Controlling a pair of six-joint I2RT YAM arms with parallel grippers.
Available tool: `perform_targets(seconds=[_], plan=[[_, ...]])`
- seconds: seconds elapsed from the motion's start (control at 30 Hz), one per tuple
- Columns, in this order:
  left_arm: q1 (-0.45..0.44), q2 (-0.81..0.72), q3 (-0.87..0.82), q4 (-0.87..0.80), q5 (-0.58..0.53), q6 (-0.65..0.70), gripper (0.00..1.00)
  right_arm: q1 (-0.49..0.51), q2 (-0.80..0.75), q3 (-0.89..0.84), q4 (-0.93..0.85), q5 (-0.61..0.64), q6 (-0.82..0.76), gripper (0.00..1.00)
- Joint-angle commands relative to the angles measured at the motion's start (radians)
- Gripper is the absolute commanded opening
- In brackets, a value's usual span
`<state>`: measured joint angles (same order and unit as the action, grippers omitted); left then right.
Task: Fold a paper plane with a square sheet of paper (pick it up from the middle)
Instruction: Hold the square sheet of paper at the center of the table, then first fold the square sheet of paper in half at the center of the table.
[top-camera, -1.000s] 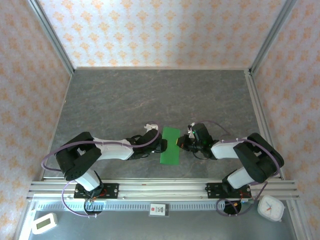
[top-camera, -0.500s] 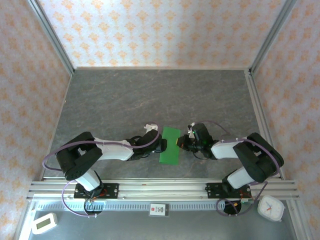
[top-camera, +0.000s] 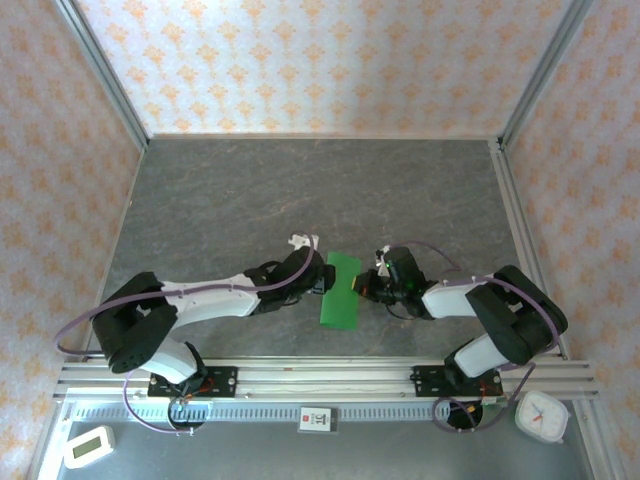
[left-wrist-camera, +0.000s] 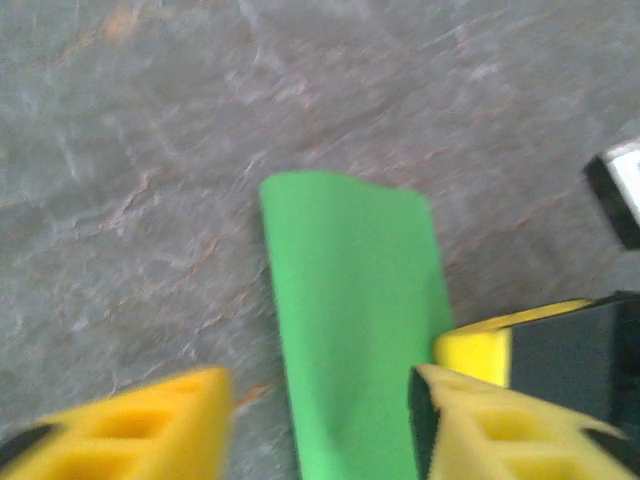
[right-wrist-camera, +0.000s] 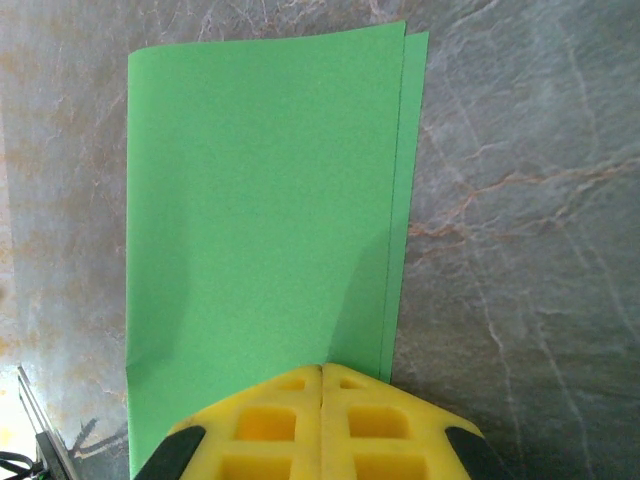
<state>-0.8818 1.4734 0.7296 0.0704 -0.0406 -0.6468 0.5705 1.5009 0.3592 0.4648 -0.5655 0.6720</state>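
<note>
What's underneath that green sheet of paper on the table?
The sheet is folded: its lower layer peeks out as a thin strip along one edge, and the grey table lies beneath. Anything between the layers or under the paper is covered.

The table (top-camera: 300, 190) is seen from high up and behind the arms (top-camera: 210, 293), looking down from far off. From each wrist it is seen from very close: slanting on the left, nearly straight down on the right. The folded green paper (top-camera: 339, 290) is shared by all three views.
</note>
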Motion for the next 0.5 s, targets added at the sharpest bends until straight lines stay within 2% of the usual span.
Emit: perform_targets(seconds=[0.0, 0.13, 0.47], plan=[[0.003, -0.024, 0.01, 0.029, 0.077, 0.039, 0.27, 0.008, 0.067, -0.023, -0.033, 0.057, -0.004, 0.0], [0.003, -0.014, -0.025, 0.111, 0.169, 0.037, 0.02, 0.009, 0.073, -0.023, -0.03, 0.056, -0.004, 0.0], [0.003, 0.043, -0.079, 0.203, 0.232, 0.047, 0.0, 0.008, 0.082, -0.023, -0.028, 0.055, -0.005, 0.0]])
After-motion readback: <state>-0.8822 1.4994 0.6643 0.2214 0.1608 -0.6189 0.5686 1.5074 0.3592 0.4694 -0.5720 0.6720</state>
